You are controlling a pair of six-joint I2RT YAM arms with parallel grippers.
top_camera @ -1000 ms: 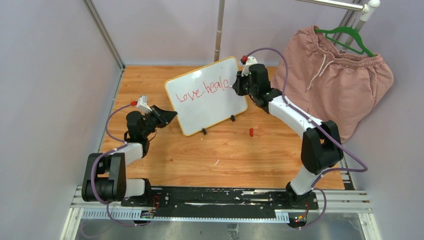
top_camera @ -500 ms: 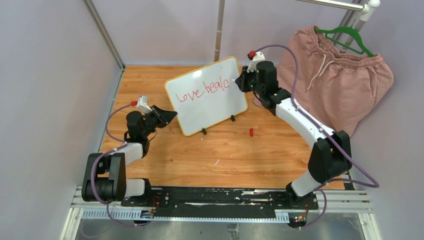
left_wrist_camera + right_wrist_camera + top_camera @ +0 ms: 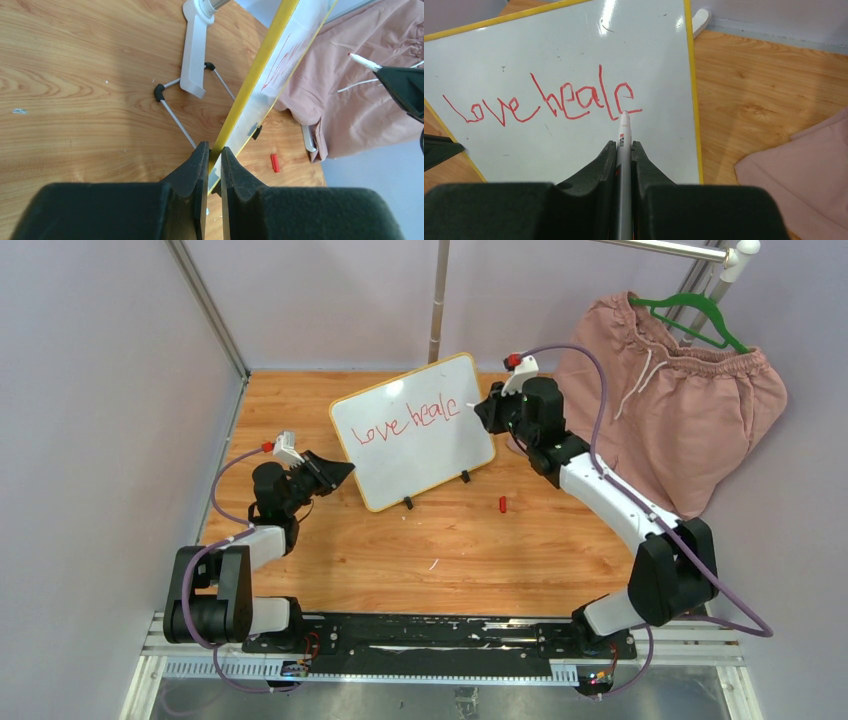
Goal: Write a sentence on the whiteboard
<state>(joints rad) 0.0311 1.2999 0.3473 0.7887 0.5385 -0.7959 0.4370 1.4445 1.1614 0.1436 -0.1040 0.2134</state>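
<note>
The whiteboard (image 3: 425,455) stands tilted on its two black feet at the back middle of the wooden table. My left gripper (image 3: 343,469) (image 3: 215,149) is shut on its yellow lower-left edge (image 3: 250,85). The red sentence (image 3: 405,423) (image 3: 544,102) reads "love heale" in one line. In front of the board's right side, my right gripper (image 3: 484,406) (image 3: 624,145) is shut on a white marker (image 3: 624,131). The marker points at the tail of the last letter. In the left wrist view the marker (image 3: 365,62) hangs a little off the board face.
A red marker cap (image 3: 503,504) (image 3: 275,163) lies on the table in front of the board. Pink shorts (image 3: 680,400) hang on a green hanger at the back right. A white pole foot (image 3: 196,55) and wire legs stand behind the board. Grey walls enclose the table.
My right arm has moved a little up and to the right, with the marker still in front of the board face. The left gripper and the board have not moved.
</note>
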